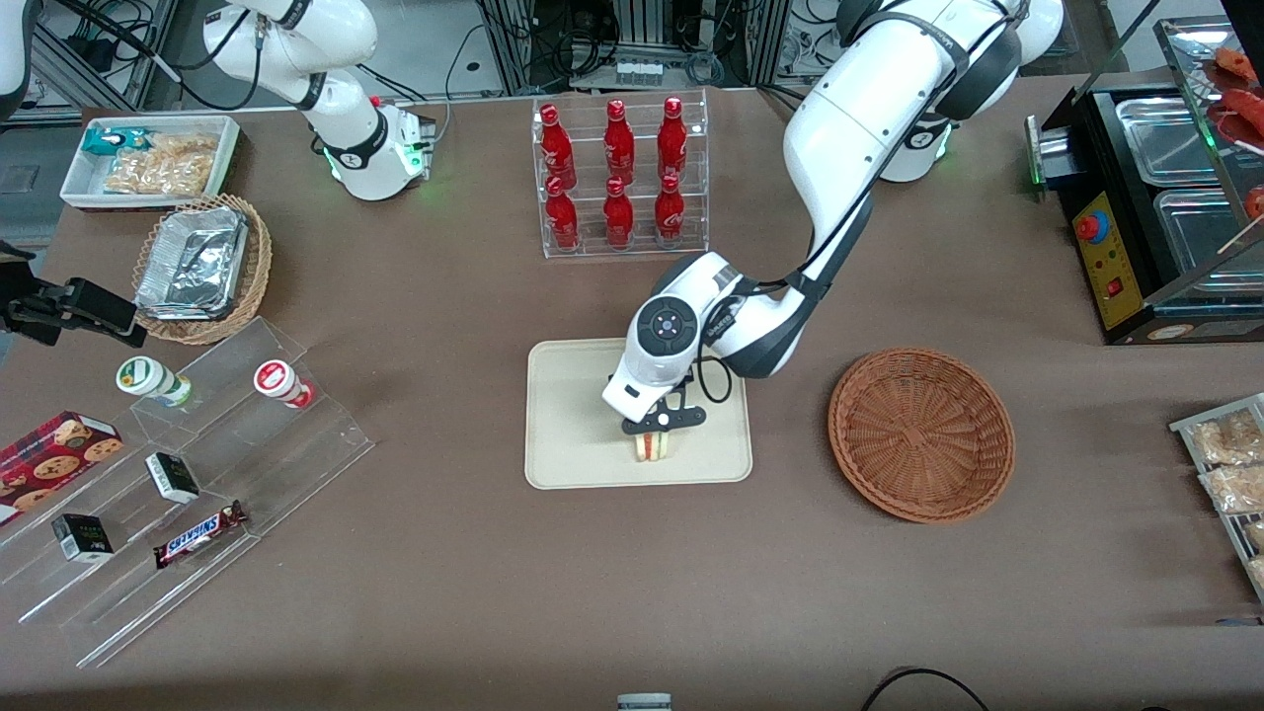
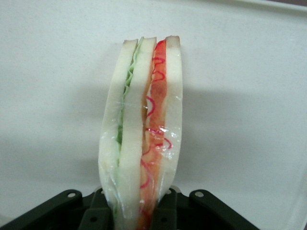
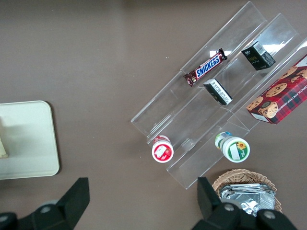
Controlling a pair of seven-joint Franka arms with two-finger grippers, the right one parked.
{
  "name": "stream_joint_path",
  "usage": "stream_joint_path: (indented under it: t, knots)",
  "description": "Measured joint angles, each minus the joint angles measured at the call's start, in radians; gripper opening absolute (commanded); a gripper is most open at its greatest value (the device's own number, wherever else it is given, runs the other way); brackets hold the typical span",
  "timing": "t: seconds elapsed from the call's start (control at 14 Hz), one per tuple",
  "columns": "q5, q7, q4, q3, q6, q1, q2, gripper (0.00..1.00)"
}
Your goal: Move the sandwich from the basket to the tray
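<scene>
Brown bench (image 1: 444, 553) under me. Directly on it: cream tray (image 1: 563, 415) mid-bench, my tool (image 1: 660, 432) over it, clamped on the sandwich (image 1: 652, 447). Reddish woven basket (image 1: 920, 433) beside the tray, toward my end. Bottle rack (image 1: 620, 178) farther from the front camera. Clear stepped stand (image 1: 197, 474), foil basket (image 1: 202, 267), white bin (image 1: 148, 158) toward the parked arm's end.

Front view: table surveyed from high above, steeply downward. Left wrist view: tray (image 2: 249, 72) faced at close range past the gripper (image 2: 139, 215). Right wrist view: downward; tray (image 3: 29, 143) corner shared.
</scene>
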Motion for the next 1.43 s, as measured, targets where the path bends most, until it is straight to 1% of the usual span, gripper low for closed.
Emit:
stream_joint_path:
  t: [0.07, 0.14, 0.29, 0.36, 0.5, 0.71, 0.93, 1.07, 1.21, 1.29, 1.43]
  knots:
    - [0.006, 0.0, 0.003, 0.0, 0.0, -0.003, 0.0, 1.0]
    - [0.031, 0.0, 0.009, 0.001, -0.001, -0.003, 0.0, 1.0]
    - [0.114, -0.001, 0.023, 0.004, -0.002, -0.003, 0.0, 1.0]
    - [0.139, -0.001, 0.028, 0.005, -0.003, -0.003, 0.0, 1.0]
    - [0.154, -0.001, 0.04, 0.009, -0.003, -0.003, -0.001, 1.0]
    - [0.158, -0.001, 0.061, 0.045, -0.016, 0.0, -0.028, 1.0]
    - [0.158, 0.004, 0.073, 0.085, -0.107, 0.034, -0.121, 1.0]
    - [0.158, 0.059, 0.067, 0.09, -0.194, 0.098, -0.205, 1.0]
    - [0.153, 0.154, 0.045, 0.091, -0.285, 0.178, -0.287, 1.0]
    - [0.141, 0.215, 0.033, 0.092, -0.331, 0.219, -0.325, 1.0]
    - [0.091, 0.388, 0.02, 0.094, -0.44, 0.311, -0.395, 1.0]
